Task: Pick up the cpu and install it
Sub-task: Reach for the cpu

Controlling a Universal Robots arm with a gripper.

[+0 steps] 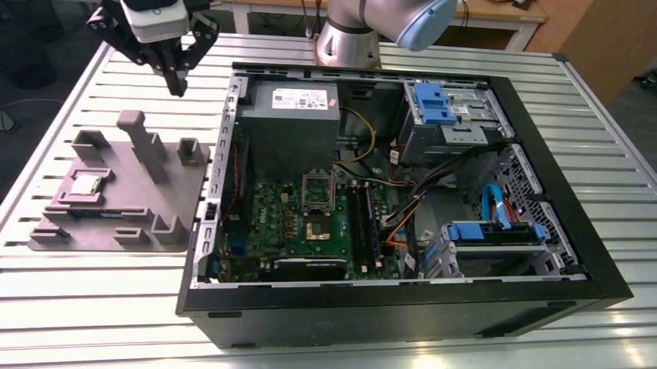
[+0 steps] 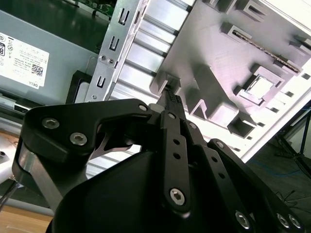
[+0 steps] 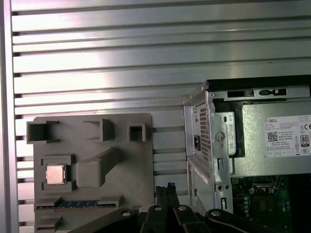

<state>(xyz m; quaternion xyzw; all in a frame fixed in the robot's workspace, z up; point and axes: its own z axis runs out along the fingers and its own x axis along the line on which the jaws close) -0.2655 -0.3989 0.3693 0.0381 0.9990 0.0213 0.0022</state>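
Observation:
The cpu (image 1: pixel 85 184) is a small silver square lying flat in a recess of the grey plastic tray (image 1: pixel 128 219), at the exterior view's left of the open computer case. Both wrist views show it too: the cpu (image 3: pixel 55 174) in the tray (image 3: pixel 129 165), and the cpu (image 2: pixel 261 87) in the tray (image 2: pixel 209 43). My gripper (image 1: pixel 177 83) hangs above the tray's edge next to the case, apart from the cpu. Its fingers (image 2: pixel 172 99) are shut together with nothing between them. The dark socket (image 1: pixel 316 224) sits on the green motherboard inside the case.
The black case (image 1: pixel 575 254) lies open on the slatted metal table (image 1: pixel 61 307), with a grey power supply (image 1: pixel 288 115), blue drive brackets (image 1: pixel 439 104) and cables inside. Several upright blocks (image 1: pixel 138 142) rise from the tray. The arm's base (image 1: pixel 349 42) stands behind the case.

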